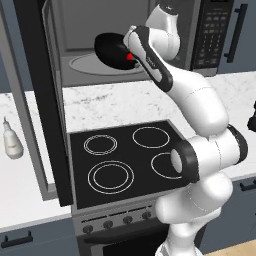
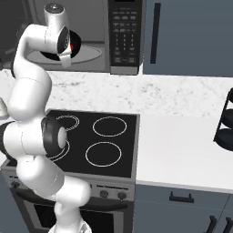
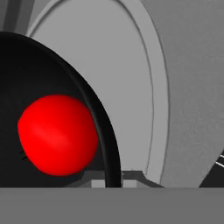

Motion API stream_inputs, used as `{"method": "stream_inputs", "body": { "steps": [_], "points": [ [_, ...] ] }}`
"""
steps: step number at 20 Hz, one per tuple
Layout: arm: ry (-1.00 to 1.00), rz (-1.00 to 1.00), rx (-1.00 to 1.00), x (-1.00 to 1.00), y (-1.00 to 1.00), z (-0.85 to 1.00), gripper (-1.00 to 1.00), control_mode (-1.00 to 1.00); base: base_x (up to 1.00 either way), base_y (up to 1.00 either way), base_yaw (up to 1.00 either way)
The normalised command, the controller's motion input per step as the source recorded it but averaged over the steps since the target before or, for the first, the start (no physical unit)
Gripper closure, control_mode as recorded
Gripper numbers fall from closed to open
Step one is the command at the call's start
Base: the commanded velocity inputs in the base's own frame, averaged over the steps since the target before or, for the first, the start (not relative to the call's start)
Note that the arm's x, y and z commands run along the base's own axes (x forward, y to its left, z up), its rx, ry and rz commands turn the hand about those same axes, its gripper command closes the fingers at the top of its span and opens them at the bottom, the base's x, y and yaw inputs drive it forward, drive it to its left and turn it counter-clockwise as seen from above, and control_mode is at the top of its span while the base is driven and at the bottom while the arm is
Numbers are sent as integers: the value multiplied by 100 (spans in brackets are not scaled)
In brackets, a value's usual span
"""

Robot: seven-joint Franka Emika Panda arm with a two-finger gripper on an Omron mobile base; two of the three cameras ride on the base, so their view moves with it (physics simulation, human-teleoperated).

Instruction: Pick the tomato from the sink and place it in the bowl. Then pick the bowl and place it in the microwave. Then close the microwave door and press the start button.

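The bowl (image 1: 109, 48) hangs inside the open microwave (image 1: 80, 30), held just above the round turntable (image 1: 85, 64), with the tomato (image 3: 57, 134) resting in it. In the hand view the red ball sits against the black inner wall of the bowl, and the bowl's rim curves down to the bottom of the picture, where the gripper (image 3: 114, 177) is closed on it (the grey finger tips stand on either side of the rim, pinching it). From the left base view a sliver of the tomato shows red between the bowl and the white wrist, and the arm reaches up and forward over the stove (image 1: 125, 160) into the microwave's grey cavity. The microwave door (image 1: 47, 100) stands swung wide open at the left, its dark frame edge-on to the camera. The black button panel (image 2: 123, 32) is at the right side of the cavity, clearest in the right base view. In that view the bowl (image 2: 75, 44) is mostly hidden behind the hand. A pale bottle (image 1: 12, 140) stands on the marble counter (image 1: 125, 102) left of the door.
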Motion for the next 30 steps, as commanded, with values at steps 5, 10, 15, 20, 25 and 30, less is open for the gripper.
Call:
{"method": "stream_inputs", "body": {
  "steps": [5,10,15,20,25,30],
  "points": [
    [-1,4,-7,9,7,-14,-100,-100,0,0,0],
    [-13,0,-1,-39,0,-1,-100,-100,0,0,0],
    [-18,0,0,-87,0,-6,-100,-100,0,0,0],
    [3,-2,-6,-24,0,-38,-100,-100,0,0,0],
    [-9,-2,-28,-41,-7,-8,-100,-100,0,0,0],
    [-15,-7,-42,-55,-3,1,-100,-100,0,0,0]
  ]
}}
